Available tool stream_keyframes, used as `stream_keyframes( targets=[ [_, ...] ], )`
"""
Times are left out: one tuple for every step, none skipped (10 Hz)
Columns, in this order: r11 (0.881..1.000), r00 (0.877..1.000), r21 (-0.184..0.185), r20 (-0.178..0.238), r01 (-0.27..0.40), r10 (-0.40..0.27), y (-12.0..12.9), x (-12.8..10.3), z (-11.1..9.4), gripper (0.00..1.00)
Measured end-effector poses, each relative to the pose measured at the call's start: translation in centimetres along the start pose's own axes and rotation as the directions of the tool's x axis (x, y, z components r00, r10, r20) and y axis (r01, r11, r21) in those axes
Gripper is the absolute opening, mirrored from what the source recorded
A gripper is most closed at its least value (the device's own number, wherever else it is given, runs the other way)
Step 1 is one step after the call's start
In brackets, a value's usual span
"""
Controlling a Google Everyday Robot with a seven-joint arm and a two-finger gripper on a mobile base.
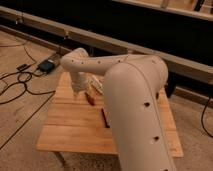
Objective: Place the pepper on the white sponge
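Pepper (91,98) lies loose beside your gripper (77,94), fingers spread, so you're at the approach: centre over it, go down and pinch

A light wooden desk (70,127) stands on a beige floor (20,147), where black cables (17,78) trail to a small dark box (46,65) at the left, while a pale rail (45,23) runs along the dark wall (125,22) behind.

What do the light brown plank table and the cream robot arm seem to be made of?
The light brown plank table looks like wood with a matt finish: board seams show. The cream robot arm is probably smooth moulded plastic, given its soft sheen and small dark holes. Its gripper hangs above the table's far left area.
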Motion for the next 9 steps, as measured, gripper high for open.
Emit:
stream_keyframes(
  targets=[
    [1.0, 1.0, -0.008, -0.005, 0.009, -0.009, -0.3, -1.0, 0.7, 0.65],
    [0.999, 0.999, -0.019, -0.016, 0.027, -0.027, -0.5, -2.2, 1.8, 0.65],
    [0.999, 0.999, -0.023, -0.023, 0.039, -0.039, -0.6, -2.8, 2.4, 0.65],
    [0.998, 0.998, -0.026, -0.028, 0.049, -0.049, -0.9, -3.6, 3.1, 0.65],
    [0.998, 0.998, -0.029, -0.034, 0.056, -0.057, -1.3, -4.2, 3.7, 0.65],
    [0.998, 0.997, -0.031, -0.038, 0.062, -0.063, -1.6, -4.7, 4.2, 0.65],
    [0.997, 0.997, -0.031, -0.042, 0.067, -0.069, -1.9, -5.1, 4.8, 0.65],
    [0.997, 0.996, -0.031, -0.046, 0.071, -0.072, -2.0, -5.3, 5.2, 0.65],
    [0.997, 0.996, -0.028, -0.053, 0.077, -0.078, -2.5, -5.7, 5.9, 0.65]
  ],
)
